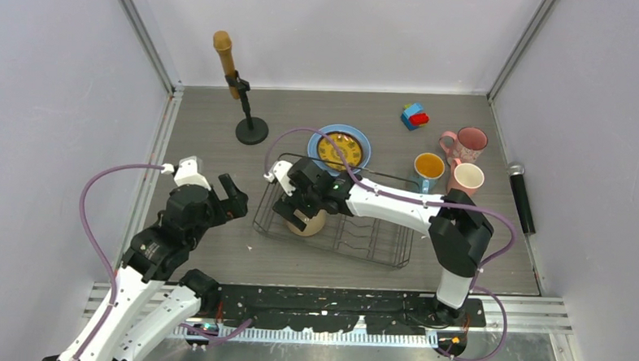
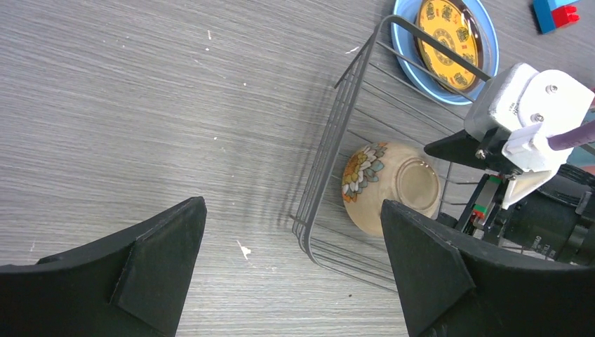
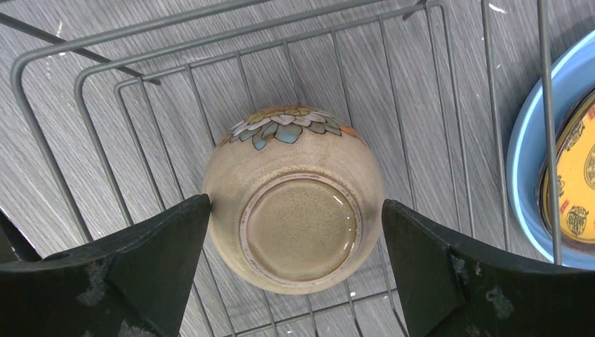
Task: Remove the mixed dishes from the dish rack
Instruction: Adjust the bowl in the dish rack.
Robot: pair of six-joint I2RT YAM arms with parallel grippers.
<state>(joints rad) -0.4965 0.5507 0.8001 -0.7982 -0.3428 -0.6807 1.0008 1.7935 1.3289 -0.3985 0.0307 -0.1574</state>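
The dish rack (image 1: 395, 233) sits mid-table, and only 1 dish is in it: the beige bowl (image 3: 295, 210). The bowl lies upside down in the rack's near-left corner, foot ring up, with a flower band on its side.

The right end effector (image 3: 295, 217) hangs directly over the bowl with its jaws spread wide. Its 2 black fingers (image 3: 140, 274) stand 1 on each side of the bowl. The left fingertip looks level with the bowl's wall, but whether it touches cannot be told.

The left end effector (image 2: 292, 209) is also spread wide and holds nothing. It hovers over bare table (image 2: 140, 105) just left of the rack's left end.

Just beyond the rack's far side, the yellow patterned plate (image 1: 338, 148) lies on the light-blue plate (image 1: 362, 146), both flat on the table.

To the right of the plates, 3 mugs stand upright on the table:
- The blue mug (image 1: 428, 170) is nearest the rack.
- The speckled pink mug (image 1: 467, 143) is farther back.
- The plain pink mug (image 1: 467, 179) is just right of the blue one.

A toy block (image 1: 415, 115) lies far right of the plates. A microphone stand (image 1: 250, 129) rises at the far left.
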